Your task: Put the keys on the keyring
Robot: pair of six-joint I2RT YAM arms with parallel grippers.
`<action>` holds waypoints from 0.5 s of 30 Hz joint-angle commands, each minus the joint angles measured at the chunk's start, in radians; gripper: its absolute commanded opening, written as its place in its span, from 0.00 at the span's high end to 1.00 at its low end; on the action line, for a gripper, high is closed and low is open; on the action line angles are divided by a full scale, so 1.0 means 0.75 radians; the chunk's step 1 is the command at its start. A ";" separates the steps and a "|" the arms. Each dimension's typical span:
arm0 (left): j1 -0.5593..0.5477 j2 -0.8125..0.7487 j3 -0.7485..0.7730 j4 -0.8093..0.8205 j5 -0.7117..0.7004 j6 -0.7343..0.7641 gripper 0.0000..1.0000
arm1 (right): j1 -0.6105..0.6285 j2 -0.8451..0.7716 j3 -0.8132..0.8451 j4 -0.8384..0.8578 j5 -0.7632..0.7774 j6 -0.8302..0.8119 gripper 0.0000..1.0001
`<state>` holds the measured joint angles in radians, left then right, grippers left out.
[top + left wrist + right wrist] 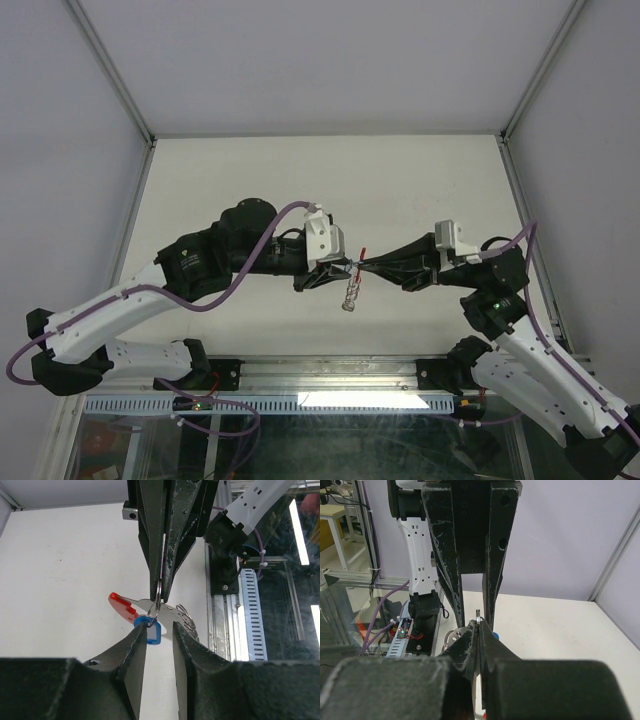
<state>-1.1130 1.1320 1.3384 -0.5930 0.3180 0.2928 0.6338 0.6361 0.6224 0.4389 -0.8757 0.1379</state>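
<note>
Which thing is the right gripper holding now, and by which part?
The right gripper holds the keyring by its silvery metal ring, pinched in its shut jaws. The blue key hangs from that ring; the left gripper is open and holds nothing.

Left fingers (131,672) slightly parted; right fingers (152,530) pinched shut, facing them

Both arms are wearing white shells over black joints. A purple cable (205,307) is running along the left arm (120,310), another along the right arm (545,375). The left hand (346,266) and right hand (366,264) are each showing 2 black, scuffed, tapering fingers (132,670) and a white block (322,238).
</note>
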 commanded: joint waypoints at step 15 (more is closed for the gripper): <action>-0.009 -0.016 0.005 0.164 0.082 -0.056 0.61 | 0.006 -0.020 0.035 0.044 -0.030 -0.053 1.00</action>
<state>-1.1133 1.1065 1.3376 -0.5224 0.3412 0.2531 0.6338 0.6258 0.6224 0.4347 -0.8967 0.1089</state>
